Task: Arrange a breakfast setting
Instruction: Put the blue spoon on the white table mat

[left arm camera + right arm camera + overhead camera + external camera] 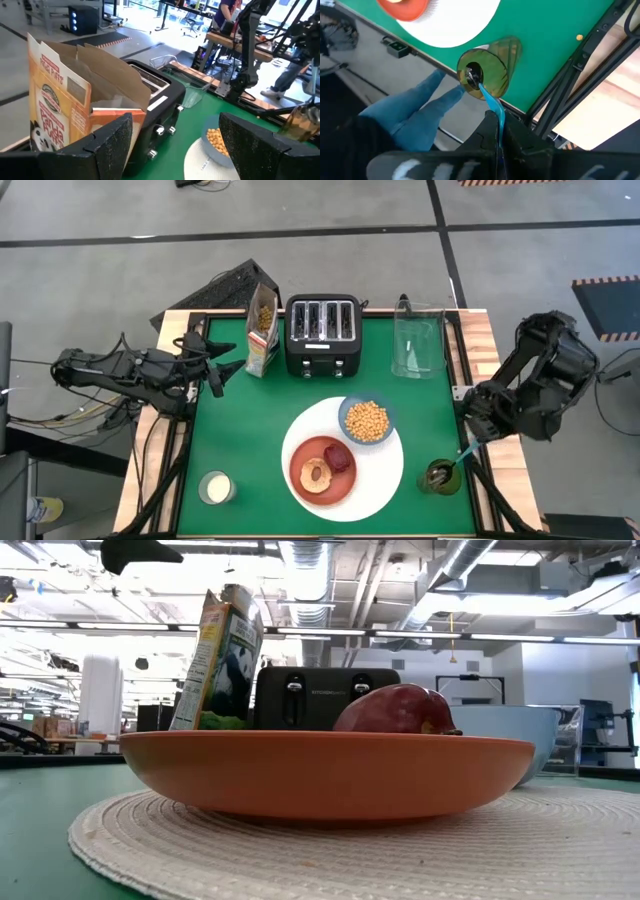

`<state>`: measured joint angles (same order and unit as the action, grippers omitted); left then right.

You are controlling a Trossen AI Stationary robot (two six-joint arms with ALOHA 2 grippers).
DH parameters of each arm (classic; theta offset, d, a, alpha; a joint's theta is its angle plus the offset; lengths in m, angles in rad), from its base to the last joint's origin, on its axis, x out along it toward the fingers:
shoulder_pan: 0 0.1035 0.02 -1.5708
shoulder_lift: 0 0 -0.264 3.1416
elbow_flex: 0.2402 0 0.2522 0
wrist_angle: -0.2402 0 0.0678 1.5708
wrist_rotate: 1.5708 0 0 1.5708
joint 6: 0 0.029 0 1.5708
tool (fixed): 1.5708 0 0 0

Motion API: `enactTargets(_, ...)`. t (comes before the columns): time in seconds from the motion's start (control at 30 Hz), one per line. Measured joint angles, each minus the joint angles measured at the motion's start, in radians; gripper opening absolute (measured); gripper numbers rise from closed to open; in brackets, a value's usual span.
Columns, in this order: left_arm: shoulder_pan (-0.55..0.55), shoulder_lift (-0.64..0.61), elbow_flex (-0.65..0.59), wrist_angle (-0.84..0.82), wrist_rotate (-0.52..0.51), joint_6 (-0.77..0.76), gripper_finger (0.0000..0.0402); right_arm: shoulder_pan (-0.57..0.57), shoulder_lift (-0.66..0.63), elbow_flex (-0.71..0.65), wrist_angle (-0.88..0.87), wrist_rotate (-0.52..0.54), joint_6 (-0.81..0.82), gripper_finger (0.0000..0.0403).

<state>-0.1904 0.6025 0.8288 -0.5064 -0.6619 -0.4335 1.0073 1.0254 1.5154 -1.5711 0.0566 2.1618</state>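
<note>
The large white placemat (385, 480) lies at the table's near middle. On it sit the red-orange plate (305, 490), with the ring bagel (318, 473) and the dark red piece (340, 457), and the small blue bowl (346, 412) of yellow cereal (367, 421). The blue-handled spoon (487, 97) stands with its bowl end in a green tumbler (438, 477) at the near right. My right gripper (470, 444) is shut on the spoon's handle. My left gripper (216, 366) is open and empty at the far left, beside the cereal box (263, 330). My right gripper pinches the spoon's blue handle (495, 112) between its two fingers, near the handle's free end. The fingers come slanting down from the table's right side. The spoon leans, with its bowl end (473, 76) inside the green tumbler.
A black toaster (322, 335) and a clear jug (418, 340) stand at the far edge. A glass of milk (216, 487) stands at the near left. A person's legs in blue jeans (420, 112) show beyond the table's near edge.
</note>
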Motion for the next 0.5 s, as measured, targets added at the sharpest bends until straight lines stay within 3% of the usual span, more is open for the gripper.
enactTargets(0.3,0.000,0.000,0.000,0.000,-0.005,-0.003,0.0283,0.000,-0.103,0.000,0.000,0.048,-0.083,0.0024)
enactTargets(0.5,0.000,0.000,0.000,0.000,-0.005,-0.043,0.0283,-0.008,-0.150,0.000,0.000,0.227,-0.184,0.0024)
